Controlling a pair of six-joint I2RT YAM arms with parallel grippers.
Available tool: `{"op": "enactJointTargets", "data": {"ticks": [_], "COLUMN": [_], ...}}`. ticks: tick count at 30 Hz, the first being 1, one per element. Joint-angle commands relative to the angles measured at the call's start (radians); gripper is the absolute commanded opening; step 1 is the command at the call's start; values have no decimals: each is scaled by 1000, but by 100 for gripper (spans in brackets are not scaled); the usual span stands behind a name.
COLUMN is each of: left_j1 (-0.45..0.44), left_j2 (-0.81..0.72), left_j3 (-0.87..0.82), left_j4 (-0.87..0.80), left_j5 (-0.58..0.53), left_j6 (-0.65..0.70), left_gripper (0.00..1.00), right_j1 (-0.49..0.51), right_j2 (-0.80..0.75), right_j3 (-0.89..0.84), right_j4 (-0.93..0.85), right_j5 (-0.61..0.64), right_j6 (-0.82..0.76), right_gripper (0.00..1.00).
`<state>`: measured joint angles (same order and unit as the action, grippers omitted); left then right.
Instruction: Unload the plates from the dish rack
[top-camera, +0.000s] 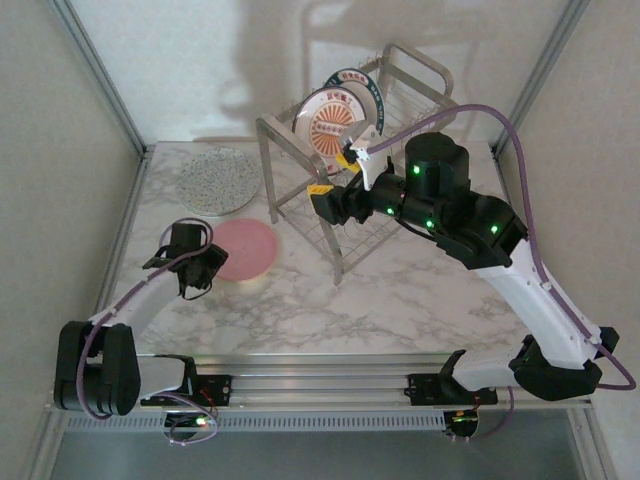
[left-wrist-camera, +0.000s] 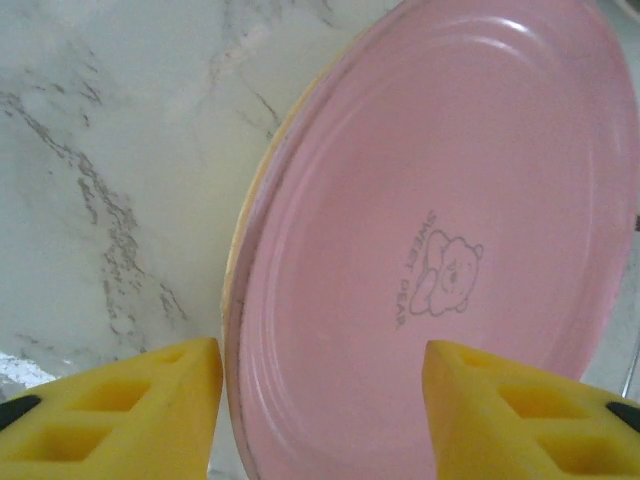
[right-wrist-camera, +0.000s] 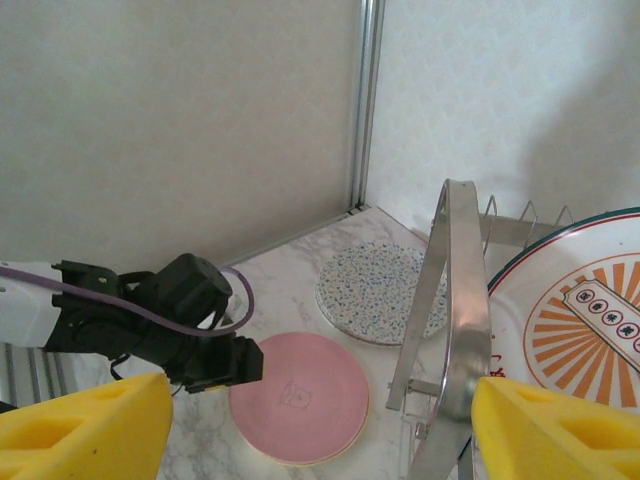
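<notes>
The dish rack (top-camera: 400, 120) stands at the back of the table with two sunburst plates (top-camera: 335, 118) upright in its upper tier. A speckled plate (top-camera: 218, 180) and a pink plate (top-camera: 246, 248) lie flat on the marble. A pale orange edge (left-wrist-camera: 235, 270) shows under the pink plate (left-wrist-camera: 430, 250). My left gripper (top-camera: 198, 268) sits at the pink plate's near-left rim, its yellow fingers (left-wrist-camera: 130, 410) apart and open over the rim. My right gripper (top-camera: 333, 172) is open at the rack's front post (right-wrist-camera: 450, 300), next to a sunburst plate (right-wrist-camera: 590, 320).
Metal frame posts and white walls close in the table on the left, right and back. Purple cables trail from both arms. Bare marble lies in front of the rack and to the right of the pink plate (right-wrist-camera: 300, 395).
</notes>
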<state>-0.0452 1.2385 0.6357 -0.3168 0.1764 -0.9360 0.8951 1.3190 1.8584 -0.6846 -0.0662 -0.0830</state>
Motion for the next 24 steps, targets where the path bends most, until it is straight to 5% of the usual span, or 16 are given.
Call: {"op": "enactJointTargets", "data": {"ticks": [1,7,13,18,24], "left_j1": [-9,-9,-9,-10,-29], "left_j2": [-45,-110,-172,-188,-149], "left_j3": [44,82,237,423,629], "left_j4": [-101,-179,-249,-237,-104], "left_j5": [-39,-56,-99,-115,-9], "left_j6": [22,25,15,24,85], "left_gripper": [59,71,71,71,70], "right_j1": [8,8,-61,-211,-406], "right_j2": [3,-5,29,65,138], "right_j3": [7,25,127,204,266], "right_j4": [32,31,7,14,22], "right_j5": [35,177,367,322,110], "right_j6": [-12,-48,-79,-24,185], "right_gripper": [79,80,82,83,84]}}
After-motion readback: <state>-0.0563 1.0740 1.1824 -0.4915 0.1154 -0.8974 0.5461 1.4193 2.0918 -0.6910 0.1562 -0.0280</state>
